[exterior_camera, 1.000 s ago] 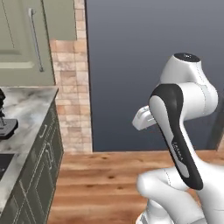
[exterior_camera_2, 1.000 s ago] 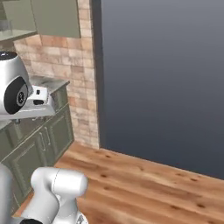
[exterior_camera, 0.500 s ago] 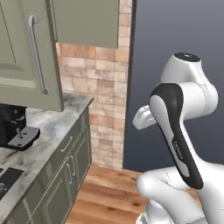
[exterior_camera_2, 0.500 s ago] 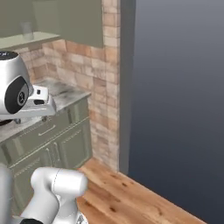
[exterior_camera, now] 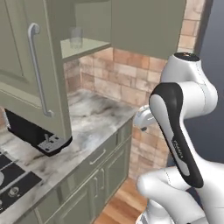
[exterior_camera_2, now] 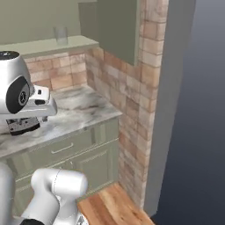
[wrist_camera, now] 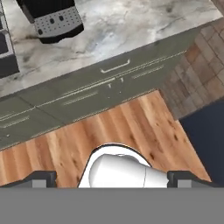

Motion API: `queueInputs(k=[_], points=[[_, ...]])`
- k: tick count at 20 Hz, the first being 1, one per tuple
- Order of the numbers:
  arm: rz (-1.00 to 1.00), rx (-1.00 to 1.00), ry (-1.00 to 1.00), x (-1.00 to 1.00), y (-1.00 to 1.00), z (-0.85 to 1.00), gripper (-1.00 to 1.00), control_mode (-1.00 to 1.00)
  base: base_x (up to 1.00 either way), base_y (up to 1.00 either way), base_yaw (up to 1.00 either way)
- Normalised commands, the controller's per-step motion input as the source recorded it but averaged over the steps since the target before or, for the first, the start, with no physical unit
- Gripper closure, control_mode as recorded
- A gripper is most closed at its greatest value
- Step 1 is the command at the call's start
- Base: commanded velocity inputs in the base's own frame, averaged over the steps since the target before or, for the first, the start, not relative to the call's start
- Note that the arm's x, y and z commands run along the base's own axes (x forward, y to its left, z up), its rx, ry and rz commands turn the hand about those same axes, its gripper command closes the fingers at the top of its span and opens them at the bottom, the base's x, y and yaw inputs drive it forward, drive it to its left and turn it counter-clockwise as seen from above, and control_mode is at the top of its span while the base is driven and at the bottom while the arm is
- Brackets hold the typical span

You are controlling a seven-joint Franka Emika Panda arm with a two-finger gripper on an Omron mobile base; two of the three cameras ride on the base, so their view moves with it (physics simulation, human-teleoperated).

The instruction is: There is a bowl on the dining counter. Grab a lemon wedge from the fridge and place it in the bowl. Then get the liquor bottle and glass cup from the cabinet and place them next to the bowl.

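Left base view: we look from behind the arm's left side, forward and slightly down, close to the cabinet with its open door, the pale shelf and the glass cup on it.

Right base view: we look from behind the arm's right side across the same corner, a bit farther back; the glass cup sits on the shelf at upper left. Both base views share the marble counter, brick wall and base cabinets.

Hand view: we look almost straight down on the wooden floor, the base cabinets' fronts and the counter edge, with the coffee machine at the top.
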Motion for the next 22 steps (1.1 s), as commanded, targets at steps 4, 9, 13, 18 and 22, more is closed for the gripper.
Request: queueInputs(k=[4, 9, 13, 18, 22], points=[[0.0, 0.0, 0.0, 0.0, 0.0, 0.0, -1.0, 1.0, 0.69, -0.1, 0.59], [0.0, 0.0, 0.0, 0.0, 0.0, 0.0, -1.0, 1.0, 0.49, -0.19, 0.53], [0.0, 0.0, 0.0, 0.0, 0.0, 0.0, -1.0, 1.0, 0.47, -0.22, 0.44], [0.0, 0.0, 0.0, 0.0, 0.0, 0.0, -1.0, 1.0, 0.76, -0.25, 0.31], [0.0, 0.0, 0.0, 0.0, 0.0, 0.0, -1.0, 1.0, 0.99, -0.32, 0.13]])
